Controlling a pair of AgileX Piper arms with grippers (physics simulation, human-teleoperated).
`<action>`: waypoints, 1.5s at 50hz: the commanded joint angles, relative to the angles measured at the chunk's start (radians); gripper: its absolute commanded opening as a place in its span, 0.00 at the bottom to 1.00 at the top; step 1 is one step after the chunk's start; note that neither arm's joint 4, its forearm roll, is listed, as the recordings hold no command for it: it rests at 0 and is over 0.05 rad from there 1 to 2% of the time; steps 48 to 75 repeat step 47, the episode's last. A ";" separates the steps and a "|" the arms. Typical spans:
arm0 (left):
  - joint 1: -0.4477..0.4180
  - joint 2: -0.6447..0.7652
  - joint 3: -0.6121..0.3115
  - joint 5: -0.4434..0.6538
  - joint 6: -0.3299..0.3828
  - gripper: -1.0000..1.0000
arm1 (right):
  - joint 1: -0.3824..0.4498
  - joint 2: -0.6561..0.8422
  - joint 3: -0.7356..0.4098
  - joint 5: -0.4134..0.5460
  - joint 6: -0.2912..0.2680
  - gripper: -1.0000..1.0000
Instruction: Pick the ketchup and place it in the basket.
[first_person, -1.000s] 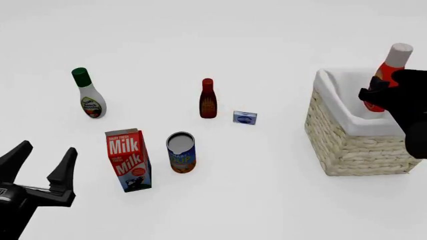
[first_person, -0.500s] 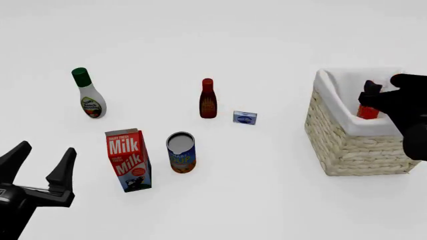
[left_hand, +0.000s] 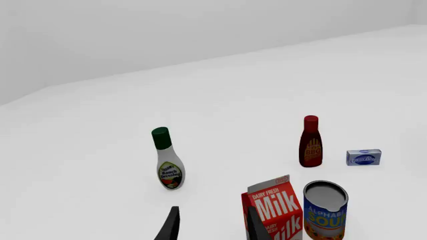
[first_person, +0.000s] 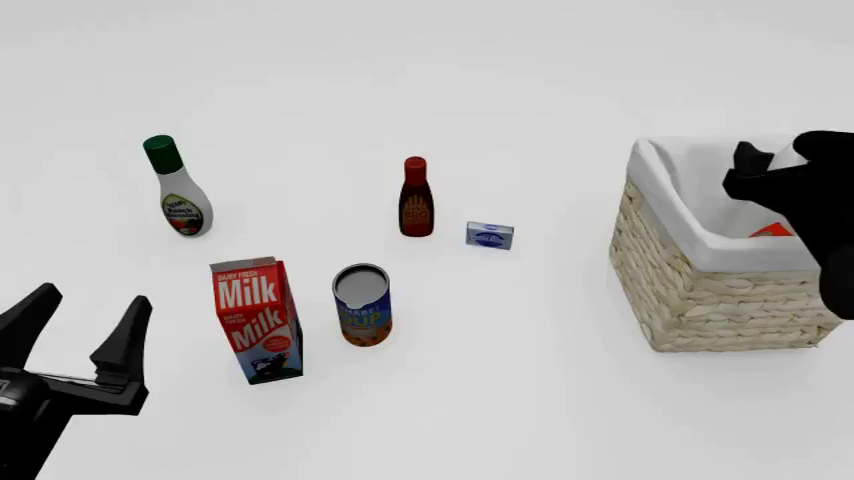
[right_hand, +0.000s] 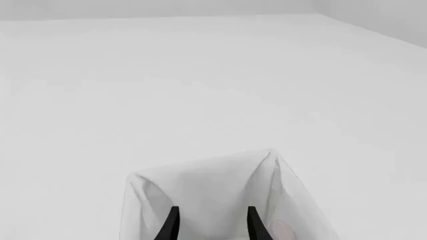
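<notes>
Ketchup down inside the basket, right hand above it with nothing between the fingers.

Only a red sliver of the ketchup (first_person: 770, 231) visible past the white liner of the basket (first_person: 707, 290), low against the near side, apparently resting on the bottom: placing judged done. Right hand (first_person: 771, 172) poised over the opening, fingers (right_hand: 171, 224) spread apart and gripping nothing, plausibly to clear the rim on retreat. Left hand (first_person: 80, 335) parked near the table's front edge, fingers wide, well apart from the milk carton (first_person: 258, 320), soup can (first_person: 363, 304), dark sauce bottle (first_person: 415, 197) and ranch bottle (first_person: 176, 187), none of them disturbed.
</notes>
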 joint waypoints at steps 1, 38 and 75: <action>0.001 -0.003 -0.001 0.003 -0.003 1.00 | 0.019 -0.074 0.006 0.029 -0.001 1.00; 0.001 0.015 0.002 -0.027 -0.012 1.00 | 0.147 -0.403 0.256 0.021 -0.007 1.00; -0.012 0.024 0.001 -0.043 -0.017 1.00 | 0.187 -0.553 0.367 0.028 -0.017 1.00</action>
